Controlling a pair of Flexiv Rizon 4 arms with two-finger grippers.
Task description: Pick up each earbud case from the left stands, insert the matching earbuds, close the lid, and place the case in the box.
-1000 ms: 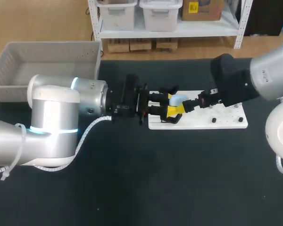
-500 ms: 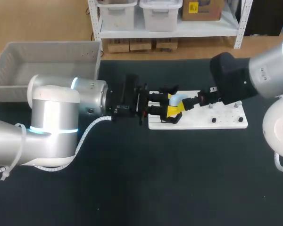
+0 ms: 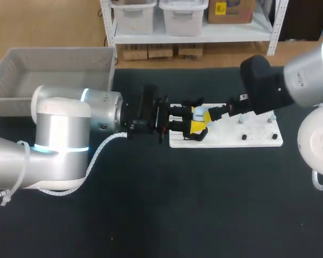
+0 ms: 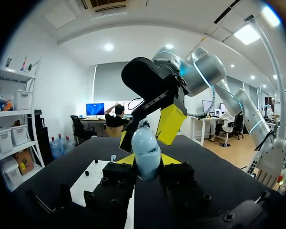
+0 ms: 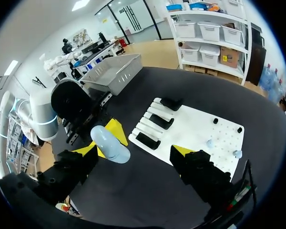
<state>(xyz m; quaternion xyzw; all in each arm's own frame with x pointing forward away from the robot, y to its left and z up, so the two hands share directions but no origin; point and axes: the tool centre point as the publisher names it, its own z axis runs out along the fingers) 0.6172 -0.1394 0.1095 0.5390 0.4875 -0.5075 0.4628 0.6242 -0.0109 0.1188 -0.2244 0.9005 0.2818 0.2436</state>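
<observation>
Your left gripper (image 4: 147,163) is clamped on the pale-blue earbud case (image 4: 146,149); both yellow tips press its lower sides. The case stands upright between them, rounded end up. In the head view it is held over the left end of the white board (image 3: 242,141), just beside the black stands (image 5: 155,121).

Your right gripper (image 5: 133,150) comes in from the opposite side with its fingers spread wide. The case lies in the gap between them, nearer one finger than the other. You can see one yellow fingertip (image 4: 170,124) just above and behind the case in the left wrist view (touching or only close, you cannot tell).

Three black stands lie in a row on the board. Two small pale pieces (image 5: 209,143) sit at the board's far end, too small to identify.

The grey box (image 3: 54,70) rests at the table's far left corner, well apart from both grippers.
</observation>
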